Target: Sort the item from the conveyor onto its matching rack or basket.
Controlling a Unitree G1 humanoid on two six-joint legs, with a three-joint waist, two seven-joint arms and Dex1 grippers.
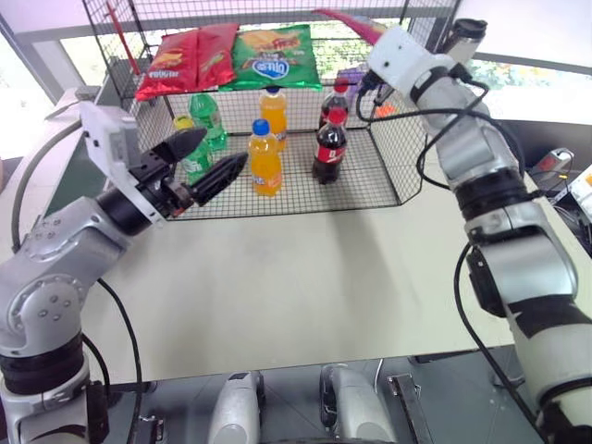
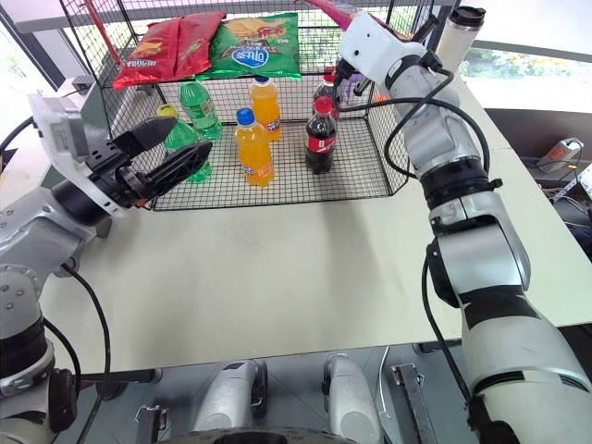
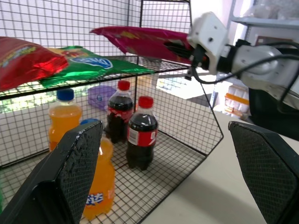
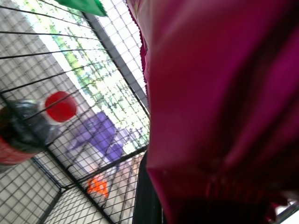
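Note:
The item, a magenta-pink snack bag (image 3: pixel 140 41), hangs level just above the right end of the rack's upper shelf (image 3: pixel 154 65). My right gripper (image 3: pixel 172 45) is shut on the bag's near edge, and the bag (image 4: pixel 224 102) covers most of the right wrist view. The rack is a black wire-mesh cage (image 1: pixel 388 176) at the table's far side. In front of the rack's left part my left gripper (image 1: pixel 208 159) is open and empty, its fingers (image 3: pixel 70 172) wide apart. The conveyor is partly in view behind my left arm.
Two red chip bags (image 1: pixel 185 57) and a green chip bag (image 1: pixel 276 55) lie on the upper shelf. Orange (image 1: pixel 265 162), green (image 1: pixel 209 118) and cola (image 1: pixel 330 148) bottles stand on the rack floor. A travel mug (image 1: pixel 465 37) stands behind my right arm, on the pale table (image 1: pixel 324 277).

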